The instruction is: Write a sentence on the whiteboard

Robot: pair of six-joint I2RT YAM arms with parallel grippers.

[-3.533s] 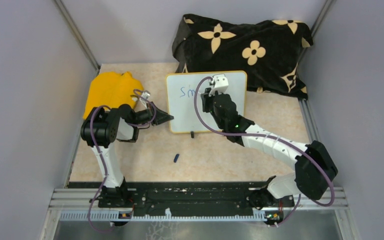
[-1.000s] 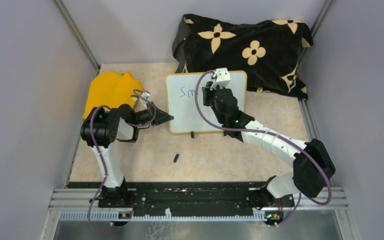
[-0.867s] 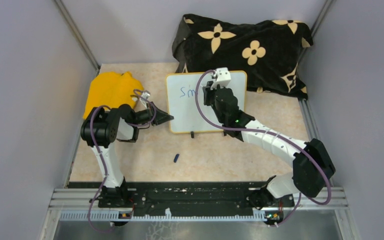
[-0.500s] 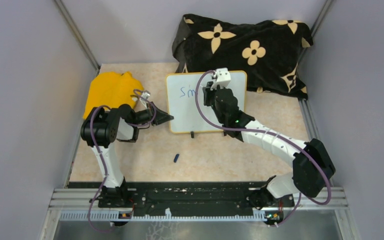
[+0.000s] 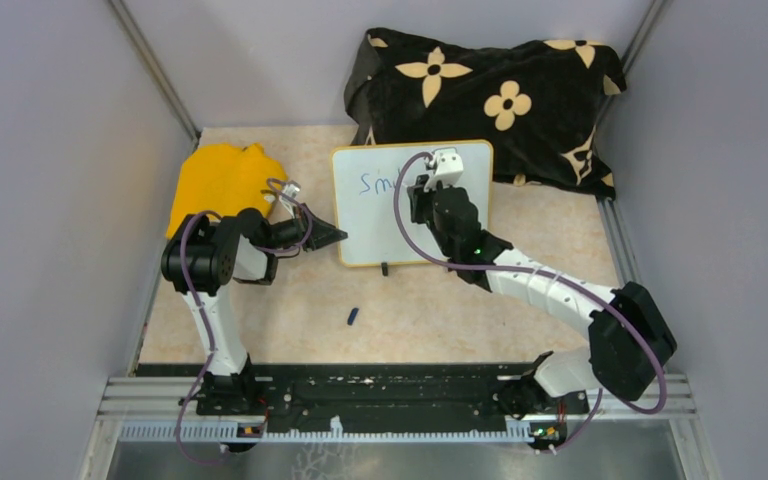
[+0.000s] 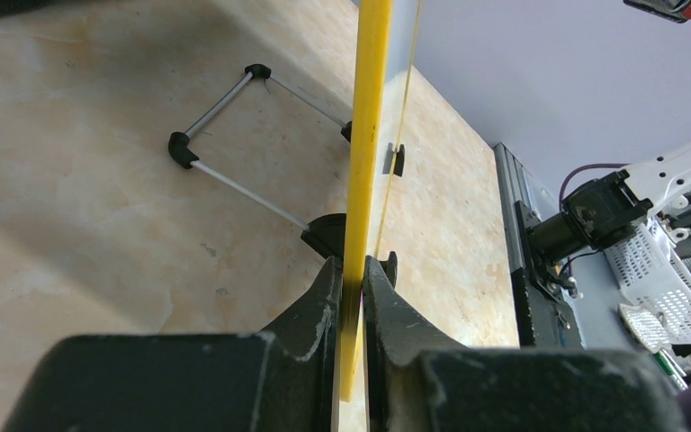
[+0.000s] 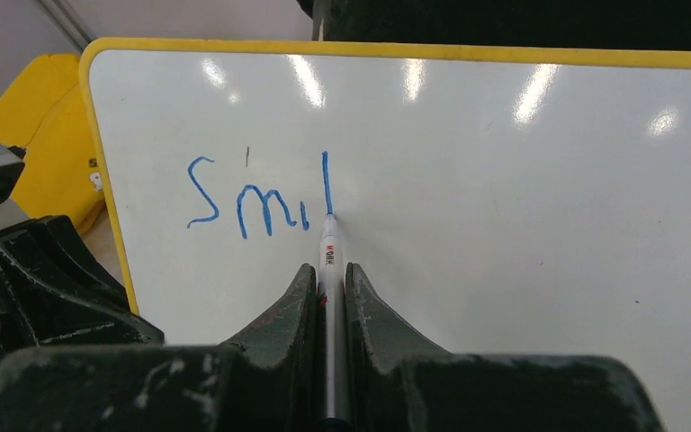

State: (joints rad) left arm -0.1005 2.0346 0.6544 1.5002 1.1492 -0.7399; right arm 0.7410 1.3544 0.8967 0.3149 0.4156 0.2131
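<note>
Cap (image 5: 352,317): small dark piece on the counter (image 5: 290,330), nearer than both claws; out of the way.
Left claw (image 6: 353,286): clamped on the whiteboard (image 7: 522,198) rim, steadying it upright.
Right claw (image 7: 328,297): closed on the pen (image 7: 328,247); tip touches the board at the foot of the "l".
Sentence (image 7: 261,200): reads "Smil", just ahead of the tip.
Technique: light, even pressure; next letter to the right, on the same line.
Yellow object (image 5: 222,182): left of the board.
Cloth (image 5: 485,100): behind the board; no obstruction.
</note>
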